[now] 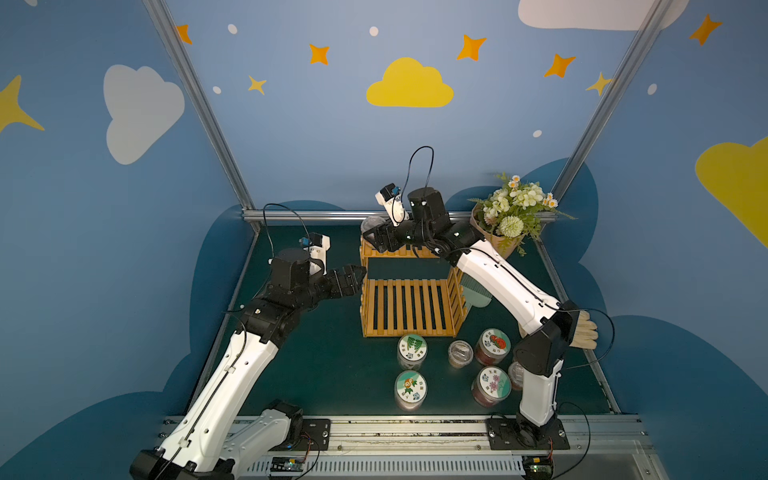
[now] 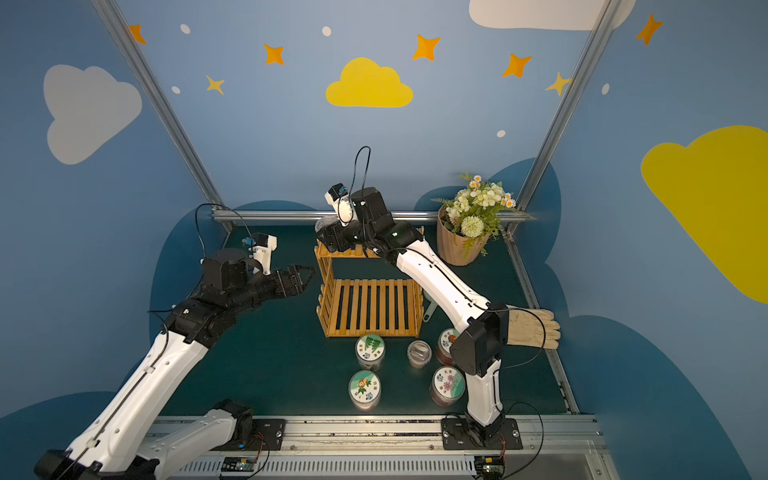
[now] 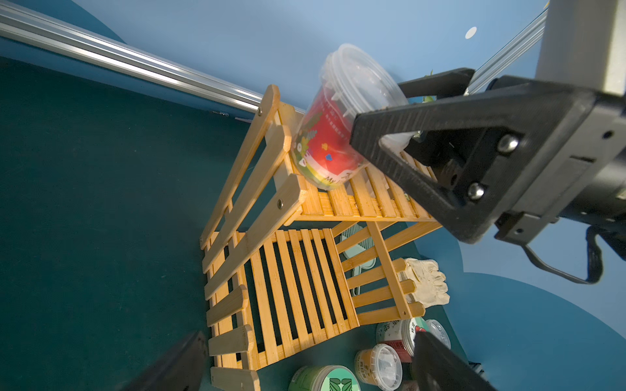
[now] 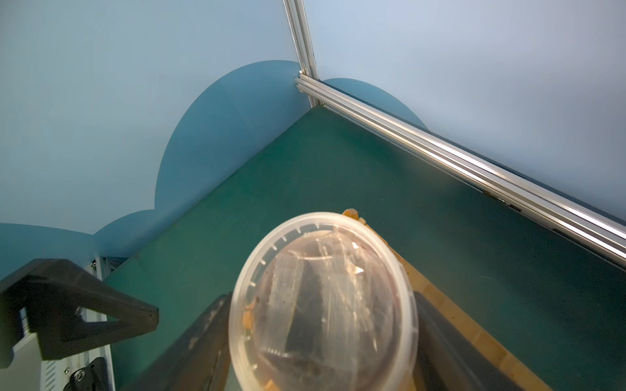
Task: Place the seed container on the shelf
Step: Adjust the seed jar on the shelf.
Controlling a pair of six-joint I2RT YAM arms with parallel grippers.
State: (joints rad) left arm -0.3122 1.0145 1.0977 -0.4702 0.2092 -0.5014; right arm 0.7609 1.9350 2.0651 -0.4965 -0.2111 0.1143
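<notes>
The left arm (image 1: 232, 374) starts down at 7 o'clock on the table and climbs up toward 9 o'clock. There it bends, and its wrist points across toward 3 o'clock. The left gripper (image 1: 358, 273) hangs in the air with its jaws wide apart. The right arm (image 1: 536, 386) starts at 5 o'clock and stands up tall. It bends at the elbow near 4 o'clock and stretches a long way toward 12 o'clock. Its wrist turns toward 9 o'clock. The right gripper (image 1: 376, 240) has a jaw on each side of the seed container (image 3: 325, 149) and holds it tilted.
</notes>
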